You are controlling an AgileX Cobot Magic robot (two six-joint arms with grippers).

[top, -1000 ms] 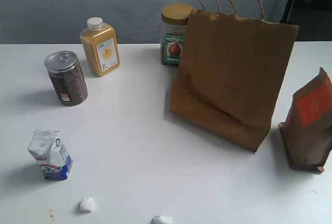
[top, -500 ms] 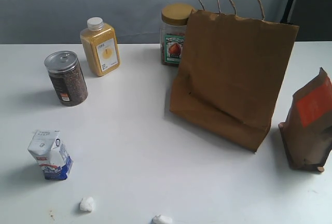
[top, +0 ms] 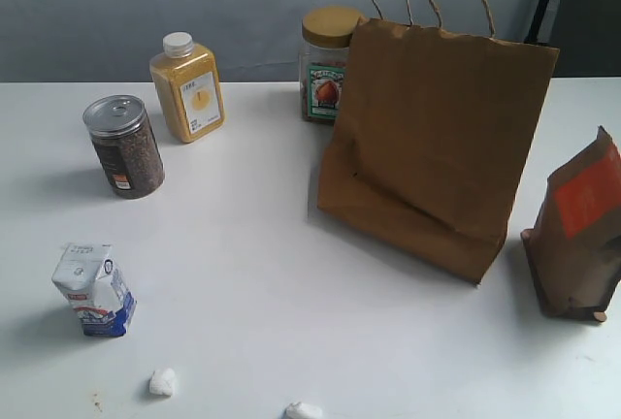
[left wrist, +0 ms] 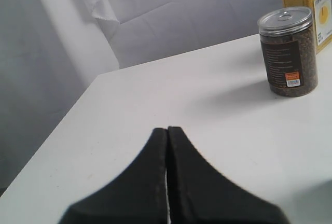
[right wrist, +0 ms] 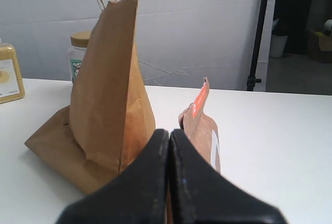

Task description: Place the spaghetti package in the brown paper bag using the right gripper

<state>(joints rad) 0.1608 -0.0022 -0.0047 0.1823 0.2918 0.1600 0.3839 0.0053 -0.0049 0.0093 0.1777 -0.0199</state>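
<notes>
The brown paper bag (top: 432,152) stands upright at the right of the white table, its twisted handles up; the right wrist view shows it side-on (right wrist: 111,89). No spaghetti package shows in any view. My right gripper (right wrist: 170,130) is shut with nothing between its fingers, well above the table, close in front of the brown pouch and beside the bag. Over by the table's left corner my left gripper (left wrist: 167,128) is shut and empty too. Neither arm appears in the exterior view.
A brown pouch with an orange-red label (top: 579,235) stands right of the bag. A dark-filled can (top: 123,145), a yellow bottle (top: 187,87), a yellow-lidded jar (top: 325,62) behind the bag, a small milk carton (top: 93,289) and two white scraps (top: 162,381) also sit on the table.
</notes>
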